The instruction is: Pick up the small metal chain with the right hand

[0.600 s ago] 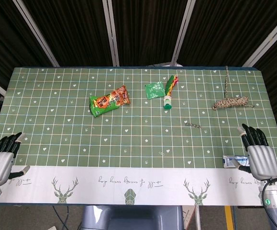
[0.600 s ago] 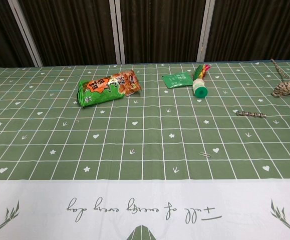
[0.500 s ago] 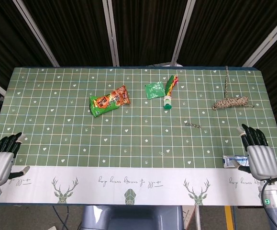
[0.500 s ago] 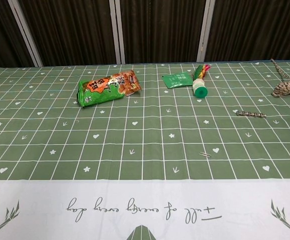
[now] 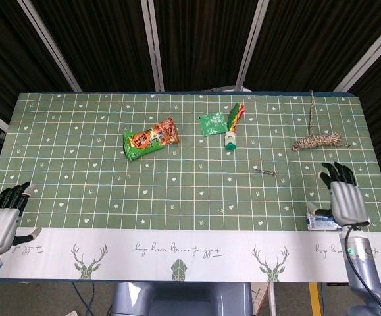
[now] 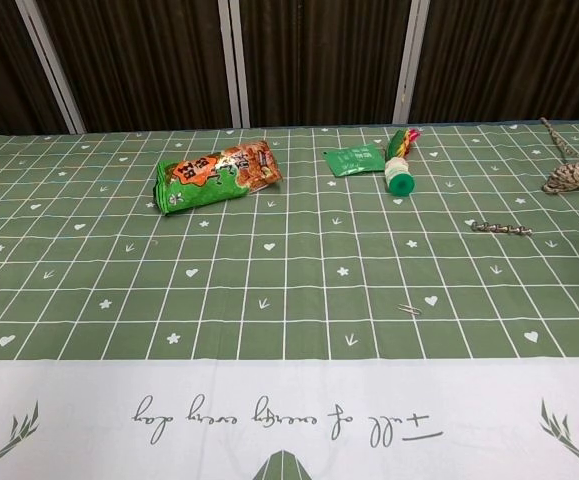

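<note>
From the head view, my right hand [image 5: 340, 197] hovers empty, fingers spread, with the small metal chain [image 5: 265, 172] at its ten o'clock on the green gridded bench [image 5: 78, 164]; I judge the reach just beginning. In the chest view the chain [image 6: 501, 229] lies alone, no hand showing, so next I must travel over and pinch it.
</note>
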